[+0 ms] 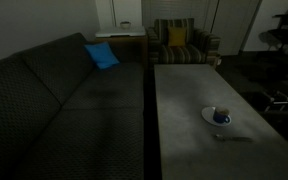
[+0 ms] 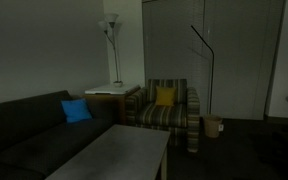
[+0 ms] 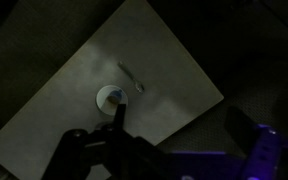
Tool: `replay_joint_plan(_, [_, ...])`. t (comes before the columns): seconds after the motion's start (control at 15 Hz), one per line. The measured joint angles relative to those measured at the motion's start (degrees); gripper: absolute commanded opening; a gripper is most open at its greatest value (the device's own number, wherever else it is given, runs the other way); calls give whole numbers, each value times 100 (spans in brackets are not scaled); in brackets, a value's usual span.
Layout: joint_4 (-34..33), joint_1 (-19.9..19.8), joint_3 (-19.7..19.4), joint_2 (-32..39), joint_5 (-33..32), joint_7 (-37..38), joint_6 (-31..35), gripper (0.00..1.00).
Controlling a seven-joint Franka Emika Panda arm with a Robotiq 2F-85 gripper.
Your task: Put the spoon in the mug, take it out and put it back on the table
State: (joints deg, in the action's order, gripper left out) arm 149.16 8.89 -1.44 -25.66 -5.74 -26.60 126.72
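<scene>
The small dark blue mug (image 1: 221,116) stands on a white round saucer (image 1: 210,117) on the long grey table (image 1: 189,100). The thin silvery spoon (image 1: 235,139) lies flat on the table just beside the saucer, nearer the table's end. In the wrist view, from high above, the mug (image 3: 113,97) sits on the saucer (image 3: 102,102) and the spoon (image 3: 132,77) lies a short way off. My gripper (image 3: 184,135) is high over the table, far from both, its dark fingers wide apart and empty. It does not show in either exterior view.
A dark patterned sofa (image 1: 54,100) with a blue cushion (image 1: 101,55) runs along the table. A striped armchair (image 1: 179,45) with a yellow cushion stands beyond the table's far end. A floor lamp (image 2: 111,40), a side table and a small bin (image 2: 213,125) stand by the wall.
</scene>
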Motion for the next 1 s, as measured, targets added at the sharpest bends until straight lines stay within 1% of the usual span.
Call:
replay_joint_plan(0.07, [-15,11,-64,144,0,-322,5,100])
replay_joint_plan(0.13, [-26,10,-89,240,8,-376,6,100])
replay_joint_plan(0.4, [-31,16,-70,171,8,-331,4,100])
replay_joint_plan(0.53, [-4,18,1,133,-63,-308,4,100])
replay_joint_plan(0.8, [123,29,266,123,-513,-222,65,100])
replay_joint_plan(1.0, [230,10,212,313,-979,-407,440,100])
